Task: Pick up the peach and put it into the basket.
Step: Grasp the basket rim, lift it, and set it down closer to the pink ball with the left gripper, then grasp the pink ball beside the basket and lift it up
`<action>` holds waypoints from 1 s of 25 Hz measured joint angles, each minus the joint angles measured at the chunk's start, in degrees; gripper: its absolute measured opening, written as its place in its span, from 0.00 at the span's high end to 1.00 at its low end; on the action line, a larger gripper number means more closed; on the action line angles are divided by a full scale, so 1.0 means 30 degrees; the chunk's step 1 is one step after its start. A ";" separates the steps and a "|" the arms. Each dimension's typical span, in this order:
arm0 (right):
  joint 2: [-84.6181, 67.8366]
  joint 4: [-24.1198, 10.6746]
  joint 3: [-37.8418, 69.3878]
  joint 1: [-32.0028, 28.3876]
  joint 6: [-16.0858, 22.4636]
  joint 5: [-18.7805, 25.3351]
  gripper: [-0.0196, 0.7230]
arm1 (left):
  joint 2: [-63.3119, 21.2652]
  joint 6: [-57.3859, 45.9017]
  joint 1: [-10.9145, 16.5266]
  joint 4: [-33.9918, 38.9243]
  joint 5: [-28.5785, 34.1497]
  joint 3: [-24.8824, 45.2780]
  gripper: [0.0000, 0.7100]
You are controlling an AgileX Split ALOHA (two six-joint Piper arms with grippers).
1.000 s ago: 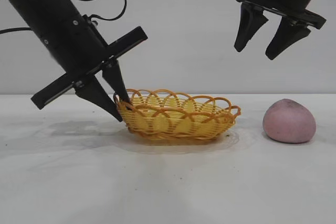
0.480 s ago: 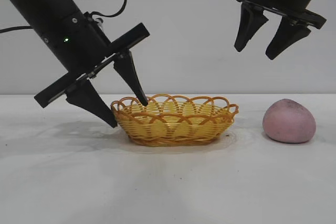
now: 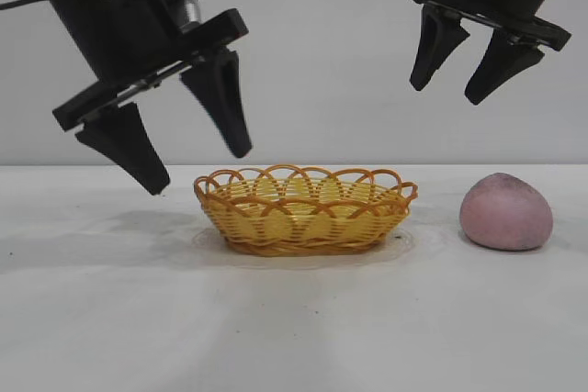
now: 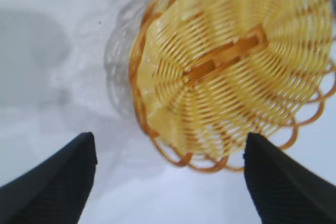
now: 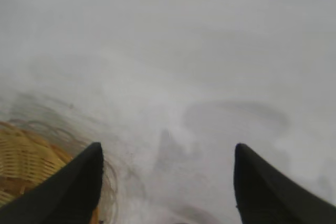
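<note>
The left gripper (image 3: 200, 172) hangs spread and empty at ten o'clock of the basket (image 3: 305, 209). The peach (image 3: 506, 212) rests on the table (image 3: 294, 319) at the basket's three o'clock, well below the right gripper (image 3: 446, 95), parted, empty, its body cropped.

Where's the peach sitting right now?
In the exterior view the peach lies on the table at the right, clear of the basket, below the open right gripper.

Level exterior view facing both arms; downward wrist views, all sharing the basket (image 3: 303, 208).
</note>
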 joint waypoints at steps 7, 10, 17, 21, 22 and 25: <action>0.0000 0.0000 0.0000 0.0000 0.0000 0.0027 0.38 | -0.0081 -0.1910 0.0544 0.4404 0.0546 -0.0622 0.23; 0.0000 0.0000 0.0000 0.0000 0.0000 0.0027 0.38 | -0.0081 -0.1910 0.1630 0.4404 0.0913 -0.0622 0.23; 0.0000 0.0000 0.0000 0.0000 0.0000 0.0027 0.38 | -0.0081 -0.1910 0.4927 0.4433 0.2174 -0.0622 0.23; 0.0000 0.0000 0.0000 0.0000 0.0000 0.0027 0.38 | -0.0081 -0.2641 0.6229 0.4444 0.3378 -0.0622 0.23; 0.0000 0.0000 0.0000 0.0000 0.0000 0.0027 0.38 | -0.0081 -0.2878 0.6526 0.4444 0.3765 -0.0622 0.23; 0.0000 0.0000 0.0000 0.0000 0.0000 0.0027 0.38 | -0.0081 -0.2790 0.6947 0.4476 0.4997 -0.0622 0.23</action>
